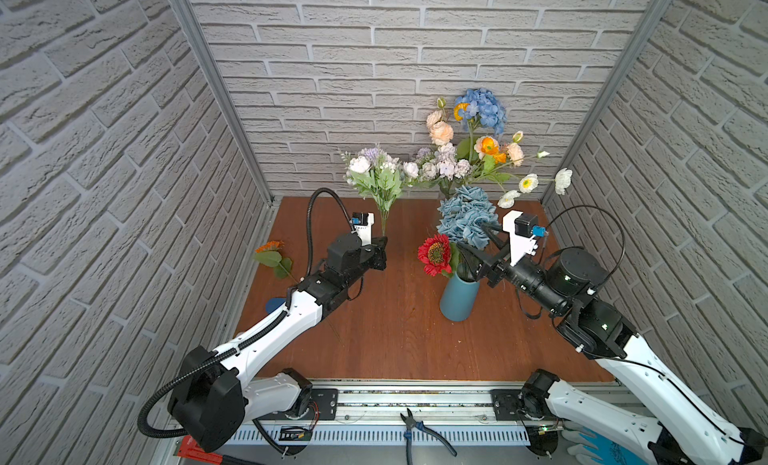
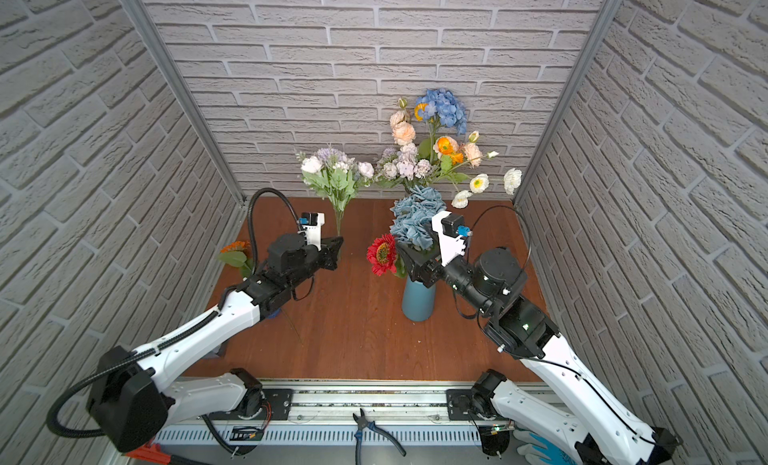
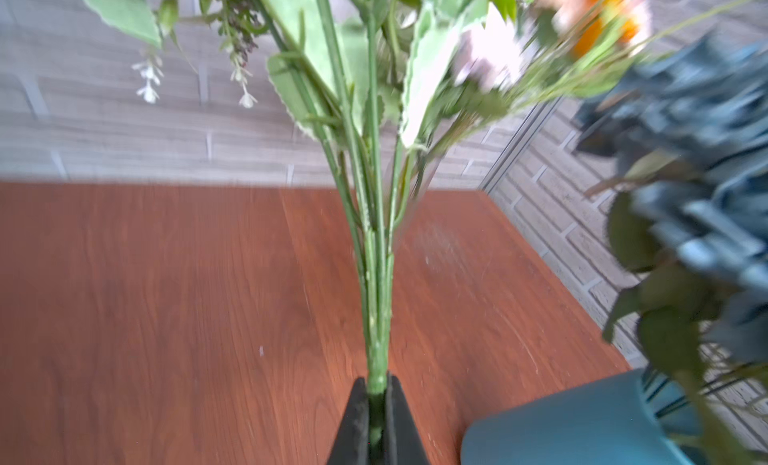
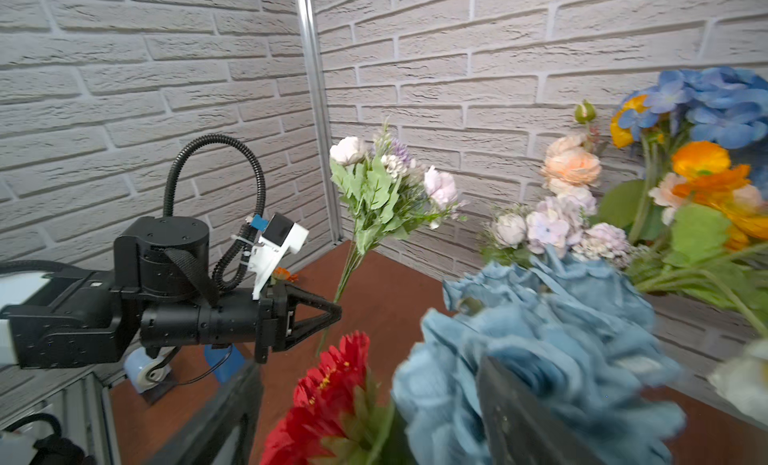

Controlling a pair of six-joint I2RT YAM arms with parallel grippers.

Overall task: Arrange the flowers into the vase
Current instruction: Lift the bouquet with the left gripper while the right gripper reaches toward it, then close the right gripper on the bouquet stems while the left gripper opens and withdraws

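Arms stretch forward: left gripper [image 1: 383, 242] clamps lilac-white bunch [image 1: 376, 172] upright, left of the vase [image 1: 457, 298]; right gripper [image 1: 470, 235] (jaws apart) over its mouth.

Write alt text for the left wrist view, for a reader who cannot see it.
The left gripper is shut on the green stems of a lilac-white bunch, holding it upright above the brown wooden table. Nearby, blurred, a teal vase holds a dusty-blue hydrangea; a grey brick wall stands behind.
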